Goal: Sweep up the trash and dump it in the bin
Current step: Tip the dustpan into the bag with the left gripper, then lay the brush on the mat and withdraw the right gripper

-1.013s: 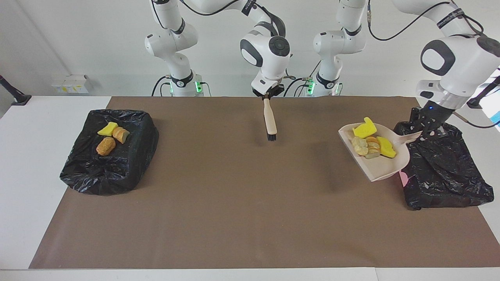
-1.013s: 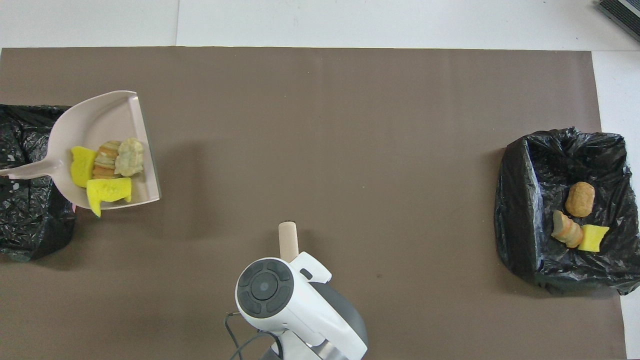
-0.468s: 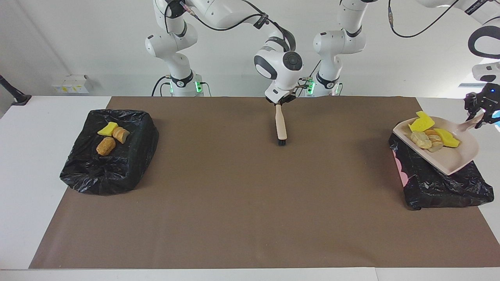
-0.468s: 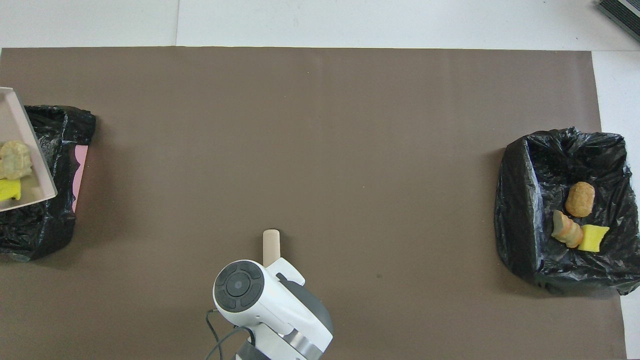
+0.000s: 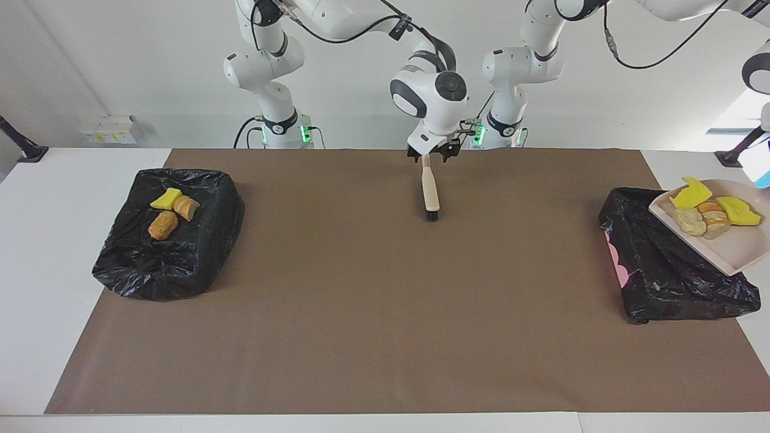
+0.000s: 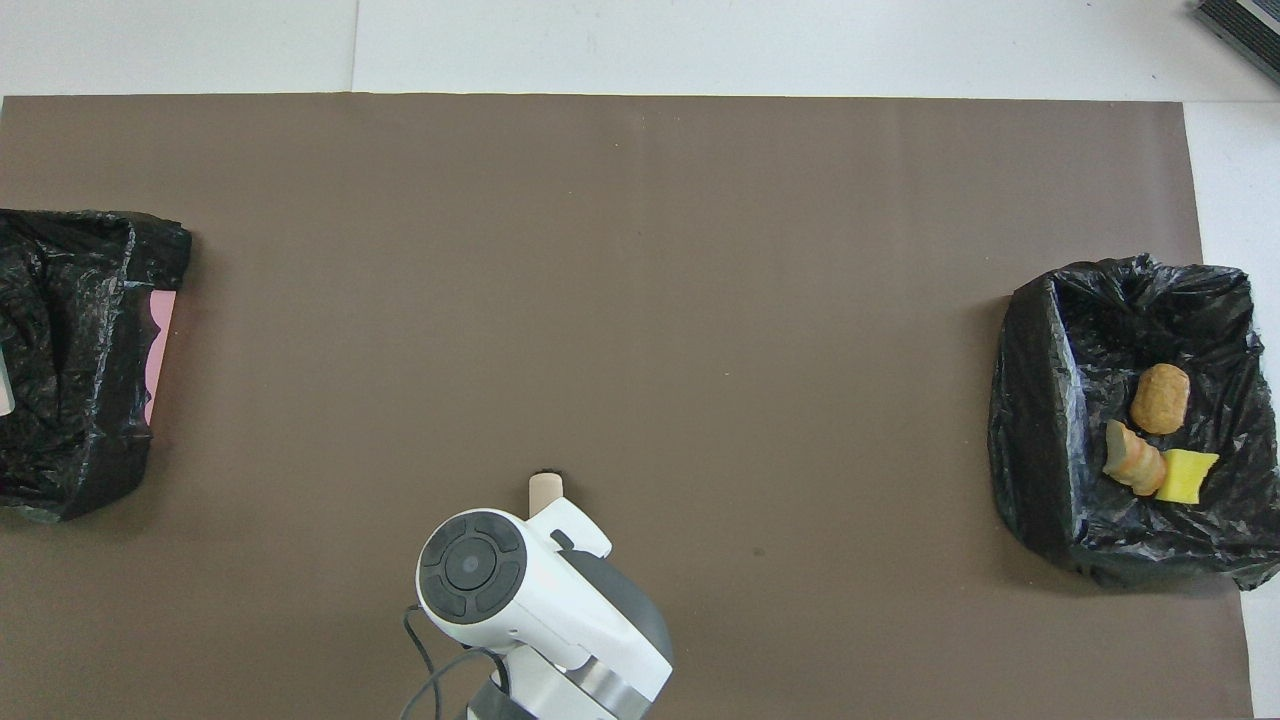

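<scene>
Facing view: right hand point(image 5: 429, 155) upright over brush point(image 5: 430, 191) handle.

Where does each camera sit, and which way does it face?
Facing view: high across the table, looking at the robots; both arms, right gripper at the brush; left gripper out of frame, dustpan at the edge.
Overhead view: above the robots' end, looking steeply down; only the right arm's wrist.
Shared: brush, both bins, trash in one.
</scene>
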